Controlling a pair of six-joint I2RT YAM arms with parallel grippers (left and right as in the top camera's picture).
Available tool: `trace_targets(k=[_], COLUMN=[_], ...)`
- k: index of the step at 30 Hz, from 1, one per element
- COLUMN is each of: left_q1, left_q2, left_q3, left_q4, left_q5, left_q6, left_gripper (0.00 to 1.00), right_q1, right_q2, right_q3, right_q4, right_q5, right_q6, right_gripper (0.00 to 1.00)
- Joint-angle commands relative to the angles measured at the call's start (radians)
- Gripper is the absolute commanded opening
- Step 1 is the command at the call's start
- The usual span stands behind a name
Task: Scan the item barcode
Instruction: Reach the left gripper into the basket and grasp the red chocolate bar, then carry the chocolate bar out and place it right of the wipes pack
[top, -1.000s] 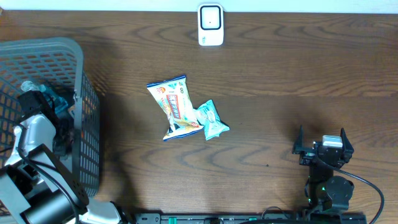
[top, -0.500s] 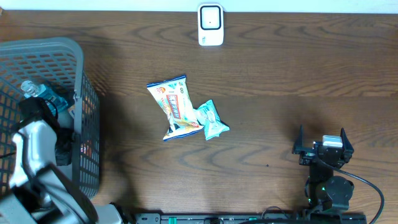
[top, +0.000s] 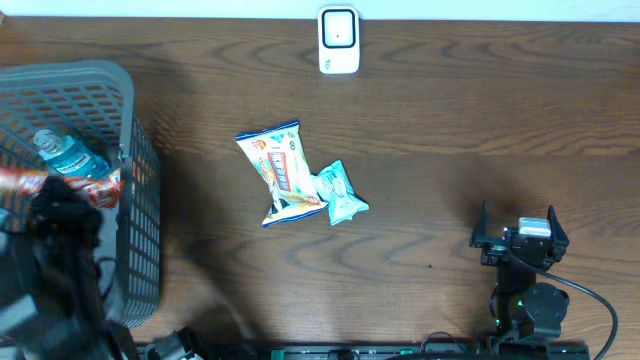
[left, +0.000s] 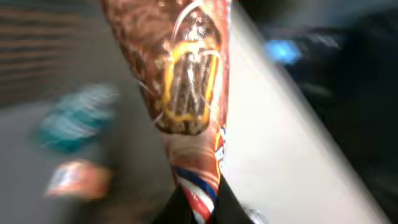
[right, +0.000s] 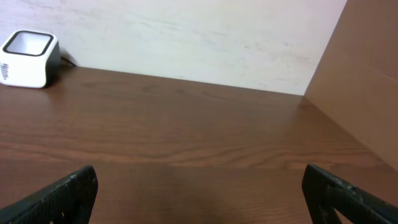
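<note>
My left gripper (left: 200, 210) is shut on the lower end of a brown and orange snack packet (left: 186, 81) that fills the blurred left wrist view. From overhead, the same packet (top: 85, 186) lies across the top of the left arm, above the grey basket (top: 143, 200) at the table's left. The white barcode scanner (top: 338, 40) stands at the back middle of the table and also shows as the scanner (right: 28, 51) at the far left of the right wrist view. My right gripper (top: 519, 237) rests near the front right, open, with nothing between its fingers (right: 68, 190).
A blue bottle (top: 68, 154) lies in the basket. Two snack packets, one white and orange (top: 280, 172) and one light blue (top: 341, 194), lie mid-table. A wall runs behind the table's far edge.
The left gripper shut on the brown and orange packet inside the basket and rose with it, so the arm now looms larger in the overhead view. The right arm stayed still.
</note>
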Motion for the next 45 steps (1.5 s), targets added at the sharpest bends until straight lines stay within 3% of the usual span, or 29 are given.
trace_targets(k=[1,4,12,20,24,32,40,45], left_q1=[-0.080,-0.154,-0.436,-0.831,-0.967,-1.072,-1.133,-1.228], left_q2=[-0.079,-0.071,0.107,0.473,0.666,0.957,1.089,1.187], left_q3=[0.012,0.012,0.005,0.005,0.005,0.005,0.005,0.005], left_q4=[0.103,0.139,0.186,0.185,0.219,0.341,0.456,0.616], left_q5=[0.298,0.359,0.355,0.111,0.014,0.008,0.008,-0.006], left_q6=[0.071,0.068,0.069,0.091,0.090,0.090,0.087,0.087], left_gripper=[0.07,0.07,0.07,0.07,0.07,0.07,0.08,0.07], right_q1=[-0.004,-0.004,-0.004,-0.004,-0.004,-0.004,-0.004,-0.004], right_q2=[-0.004,-0.004,-0.004,-0.004,-0.004,-0.004,-0.004,-0.004], right_q3=[-0.001,-0.001,-0.001,-0.001,-0.001,-0.001,-0.001,-0.001], right_q4=[-0.003,-0.003,-0.003,-0.003,-0.003,-0.003,-0.003,-0.003], right_q5=[0.007,0.007,0.007,0.007,0.007,0.007,0.007,0.007], right_q6=[-0.007,-0.007,-0.007,-0.007,-0.007,-0.007,-0.007,-0.007], right_gripper=[0.99,0.99,0.99,0.99,0.99,0.99,0.99,0.99])
